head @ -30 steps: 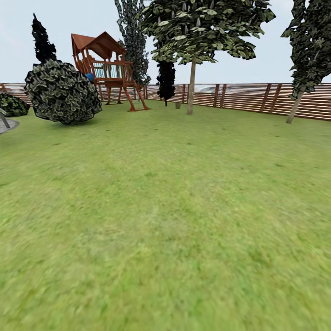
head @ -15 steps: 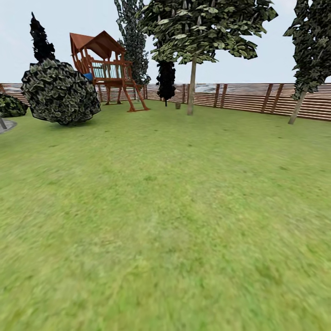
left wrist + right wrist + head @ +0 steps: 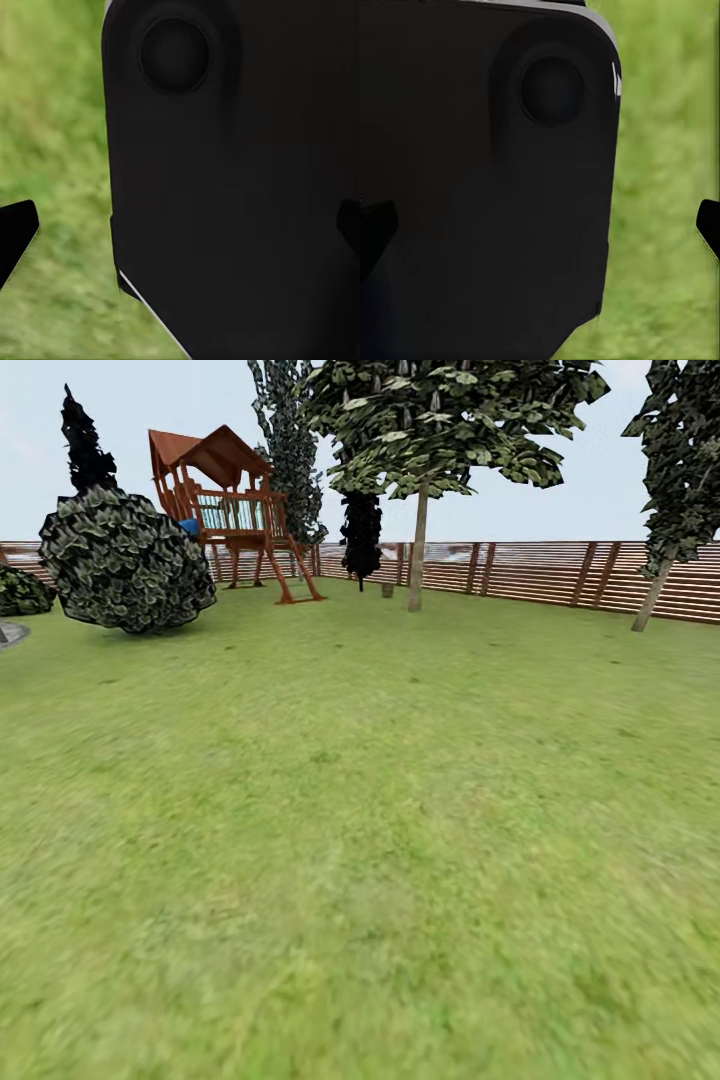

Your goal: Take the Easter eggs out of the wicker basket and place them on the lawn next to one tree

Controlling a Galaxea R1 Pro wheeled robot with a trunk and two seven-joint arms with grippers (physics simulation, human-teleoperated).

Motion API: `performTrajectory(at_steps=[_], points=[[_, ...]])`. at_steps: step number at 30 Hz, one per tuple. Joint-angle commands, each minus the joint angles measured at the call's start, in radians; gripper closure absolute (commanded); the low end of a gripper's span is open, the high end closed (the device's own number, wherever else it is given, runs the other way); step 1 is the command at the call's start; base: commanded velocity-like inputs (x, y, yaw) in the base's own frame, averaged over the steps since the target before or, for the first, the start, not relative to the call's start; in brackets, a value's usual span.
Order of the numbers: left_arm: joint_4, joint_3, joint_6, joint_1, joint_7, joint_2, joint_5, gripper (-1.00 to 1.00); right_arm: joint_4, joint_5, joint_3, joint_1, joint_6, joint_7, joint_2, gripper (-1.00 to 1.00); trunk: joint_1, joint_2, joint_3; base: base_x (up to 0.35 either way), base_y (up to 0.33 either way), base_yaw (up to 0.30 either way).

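Note:
The lawn (image 3: 360,840) spreads out ahead in the head view. At its far side stands a tree (image 3: 417,550) with a pale trunk and a light green crown. A small brownish thing (image 3: 386,589) sits on the grass just left of that trunk, too small to identify. The Easter eggs are out of view. In the left wrist view my left gripper (image 3: 180,232) is open, its dark fingertips (image 3: 15,240) far apart, with a black part of the robot in front and grass beyond. In the right wrist view my right gripper (image 3: 541,229) is open in the same way, holding nothing.
A brown slatted fence (image 3: 540,572) rings the garden at the back. A wooden playset (image 3: 230,510) stands at the back left, with a big round bush (image 3: 125,560) in front of it. Dark thin trees (image 3: 362,535) rise behind, and a leaning tree (image 3: 665,510) stands at the right.
The whole head view has shifted slightly: the bush has slid left and the right-hand tree right, so the camera has moved forward. Nothing in the garden itself has moved.

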Motion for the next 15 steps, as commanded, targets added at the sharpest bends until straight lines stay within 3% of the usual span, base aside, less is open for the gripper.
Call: performTrajectory(at_steps=[1, 15], points=[[-0.002, 0.001, -0.001, 0.001, 0.0, 0.0, 0.001, -1.0, 0.001, 0.001, 0.0, -0.001, -0.003, 0.0, 0.0, -1.0, 0.001, 0.0, -0.001, 0.327, 0.0, 0.0], [-0.002, 0.0, -0.001, 0.001, 0.0, 0.0, 0.001, -1.0, 0.001, 0.001, 0.0, -0.001, -0.003, 0.0, 0.001, -1.0, 0.001, 0.0, -0.001, 0.327, 0.0, 0.0]])
